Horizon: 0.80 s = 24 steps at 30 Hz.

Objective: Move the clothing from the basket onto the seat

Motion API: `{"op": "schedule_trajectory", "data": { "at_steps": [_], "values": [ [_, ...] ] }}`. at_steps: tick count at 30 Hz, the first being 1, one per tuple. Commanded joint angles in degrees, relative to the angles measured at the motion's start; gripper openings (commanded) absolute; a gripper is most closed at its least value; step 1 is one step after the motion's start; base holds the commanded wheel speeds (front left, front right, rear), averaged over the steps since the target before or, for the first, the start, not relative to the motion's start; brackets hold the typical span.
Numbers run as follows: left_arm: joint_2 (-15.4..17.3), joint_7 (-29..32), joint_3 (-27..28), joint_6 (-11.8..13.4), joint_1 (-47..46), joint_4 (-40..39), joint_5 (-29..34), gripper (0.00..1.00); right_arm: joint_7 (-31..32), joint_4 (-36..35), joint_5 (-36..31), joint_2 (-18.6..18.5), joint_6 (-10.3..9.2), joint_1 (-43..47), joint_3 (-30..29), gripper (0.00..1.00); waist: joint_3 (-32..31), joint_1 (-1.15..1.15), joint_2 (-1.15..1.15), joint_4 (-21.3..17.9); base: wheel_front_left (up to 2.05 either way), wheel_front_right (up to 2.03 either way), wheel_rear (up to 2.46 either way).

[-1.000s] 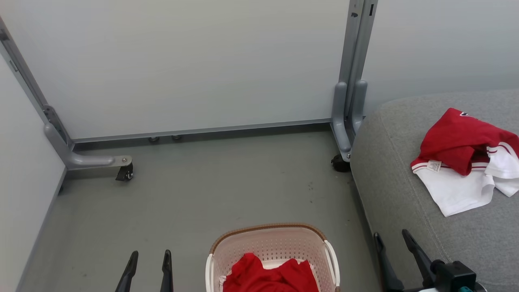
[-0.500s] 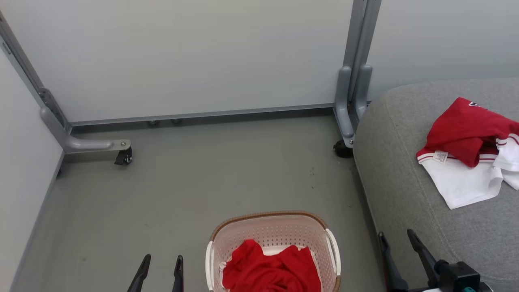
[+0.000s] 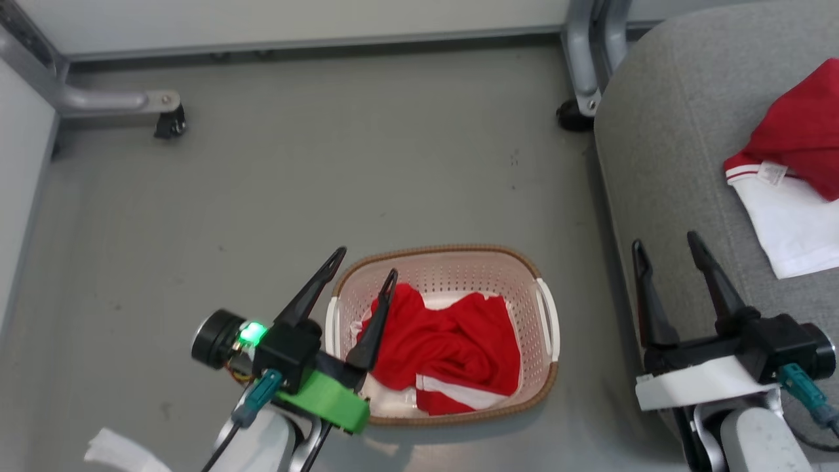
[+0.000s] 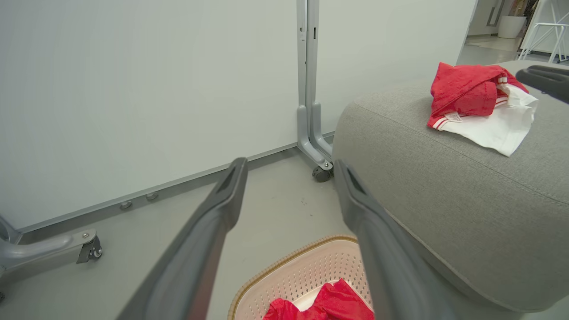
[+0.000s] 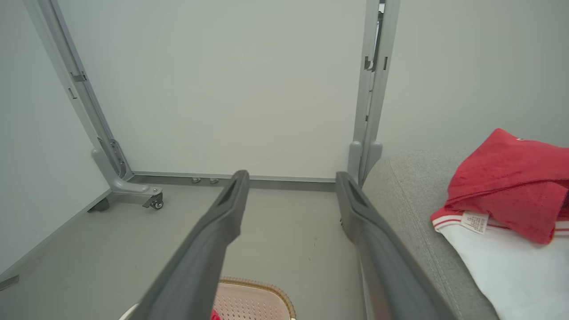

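Nearest the robot, the left jaws stand wide apart and empty above the left end of the basket [image 3: 440, 250]. One finger is by the rim's corner, and the other is over the red garment [image 3: 452, 344] crumpled inside. The right jaws, likewise apart and holding nothing, hang over the left edge of the seat [image 3: 662, 157], well to the basket's right. The basket sits on the grey floor [image 3: 328, 164] near the seat. Further back on the seat lies a second garment [image 3: 796, 190], red with a white panel and a small label. Beyond, a grey partition foot [image 3: 124, 99] with a caster rests on the floor.
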Motion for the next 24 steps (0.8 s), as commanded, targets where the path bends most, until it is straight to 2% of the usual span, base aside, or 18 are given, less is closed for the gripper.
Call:
{"op": "schedule_trajectory", "data": {
  "at_steps": [1,6,11,14,17,24],
  "values": [
    [0.8,0.1,-1.9,-0.2,-4.6,1.5,-0.9,1.0,-0.2,-0.9,-0.5,-0.6,-0.08,-2.5,-0.3,1.0,17.0,0.0,0.0,2.7,0.0,0.0,0.0],
    [3.2,0.1,-13.5,-0.2,-18.6,9.5,-1.3,1.0,-0.2,-4.2,-0.9,-1.9,-0.08,-7.6,-2.2,1.0,25.9,0.0,0.0,3.3,0.0,0.0,0.0],
    [4.0,0.0,-26.6,-0.2,-31.0,23.3,-1.3,1.0,-0.2,-7.3,-1.5,-2.2,-0.08,-10.7,-4.0,1.0,31.9,0.0,0.0,2.6,0.0,0.0,0.0],
    [2.7,0.0,-33.5,-0.2,-37.8,32.6,-3.0,1.0,-0.2,-8.7,-1.9,-1.9,-0.08,-12.3,-4.6,1.0,35.2,0.0,0.0,1.9,0.0,0.0,0.0],
    [0.3,0.8,-37.3,-0.2,-43.4,41.0,-4.5,1.0,-0.2,-10.1,-1.8,-1.7,-0.08,-13.8,-4.1,1.0,38.3,0.0,0.0,1.0,0.0,0.0,0.0],
    [-2.8,8.1,-47.6,-0.1,-51.9,52.7,-4.5,1.0,-0.2,-12.8,-2.2,-1.1,-0.08,-15.5,-4.4,1.0,42.9,0.0,0.0,-1.0,0.0,0.0,0.0]
  ]
}}
